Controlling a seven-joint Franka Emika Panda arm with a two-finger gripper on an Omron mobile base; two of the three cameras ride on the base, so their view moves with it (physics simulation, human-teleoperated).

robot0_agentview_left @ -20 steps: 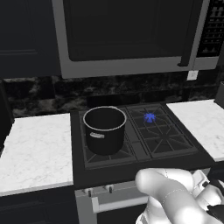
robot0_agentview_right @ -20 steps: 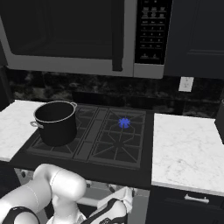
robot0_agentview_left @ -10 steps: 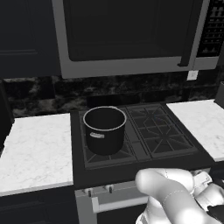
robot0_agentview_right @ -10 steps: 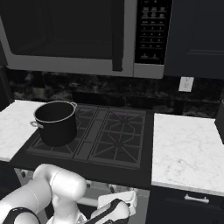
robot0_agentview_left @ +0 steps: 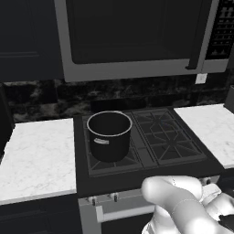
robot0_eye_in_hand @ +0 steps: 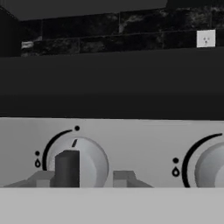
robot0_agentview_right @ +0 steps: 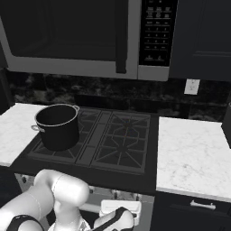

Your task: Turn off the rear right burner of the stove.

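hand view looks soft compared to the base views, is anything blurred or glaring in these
Hand view: the knob and silver panel are close and soft-edged, with a mild sheen on the knob and no harsh glare. Left base view: dim, even light, and the pot casts little shadow. Right base view: the marble counter is brightest, and the microwave is dark without reflections.

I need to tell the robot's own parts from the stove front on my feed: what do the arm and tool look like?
The arm is glossy white, made of rounded, bulbous segments, with a dark joint band low in the right base view. The tool ends in two small grey finger tips; no cables or markings show.
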